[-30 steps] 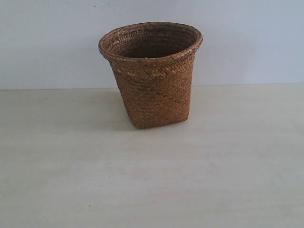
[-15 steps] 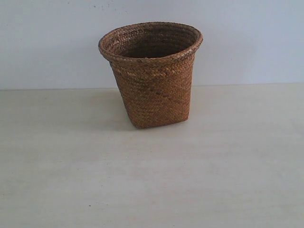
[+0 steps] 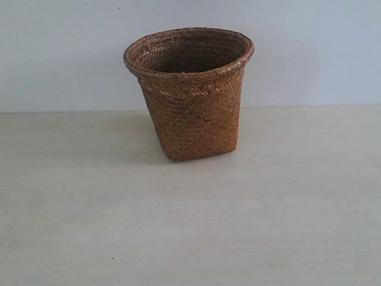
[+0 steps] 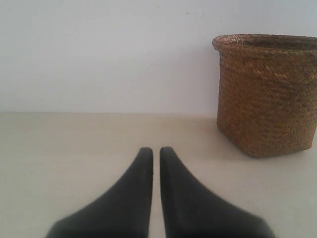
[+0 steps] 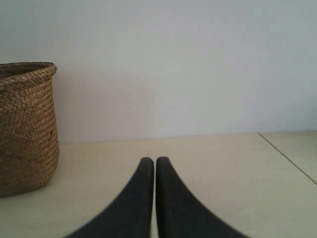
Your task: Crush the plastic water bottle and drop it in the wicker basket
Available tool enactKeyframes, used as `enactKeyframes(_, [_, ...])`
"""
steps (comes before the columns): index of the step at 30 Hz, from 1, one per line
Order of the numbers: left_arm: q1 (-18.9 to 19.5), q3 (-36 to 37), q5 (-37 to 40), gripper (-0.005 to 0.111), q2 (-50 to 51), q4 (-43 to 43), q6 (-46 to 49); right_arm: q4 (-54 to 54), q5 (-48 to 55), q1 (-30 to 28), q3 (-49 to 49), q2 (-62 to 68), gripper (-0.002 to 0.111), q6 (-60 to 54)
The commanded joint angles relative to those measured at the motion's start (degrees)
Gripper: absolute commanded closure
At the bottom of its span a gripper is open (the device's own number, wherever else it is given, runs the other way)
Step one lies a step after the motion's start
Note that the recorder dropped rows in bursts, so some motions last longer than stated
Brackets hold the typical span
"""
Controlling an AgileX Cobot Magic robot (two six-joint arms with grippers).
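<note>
The brown wicker basket [image 3: 190, 95] stands upright on the pale table, near the back wall in the exterior view. Its dark inside shows nothing that I can make out. The plastic water bottle is out of view in every frame. My left gripper [image 4: 155, 151] is shut with nothing between its black fingers, high over the table, and the wicker basket [image 4: 267, 94] stands apart from it. My right gripper [image 5: 155, 161] is shut and empty as well, with the wicker basket [image 5: 27, 126] off to one side. Neither gripper shows in the exterior view.
A plain white wall [image 3: 309, 53] runs behind the table [image 3: 190, 226]. A seam or table edge [image 5: 287, 156] crosses the corner of the right wrist view.
</note>
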Motion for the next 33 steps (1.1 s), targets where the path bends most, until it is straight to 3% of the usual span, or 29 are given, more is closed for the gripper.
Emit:
enactKeyframes(1, [1.1, 0.2, 6.3, 0.102, -0.1, 0.3, 0.4, -0.2, -0.5, -0.1, 0.2, -0.2, 0.108, 0.0])
enactKeyframes(7, [2.7, 0.2, 8.3, 0.102, -0.1, 0.3, 2.1, -0.2, -0.5, -0.1, 0.2, -0.2, 0.108, 0.0])
enactKeyframes(33, [2.8, 0.2, 8.3, 0.102, -0.1, 0.3, 2.5, -0.2, -0.5, -0.1, 0.2, -0.2, 0.108, -0.1])
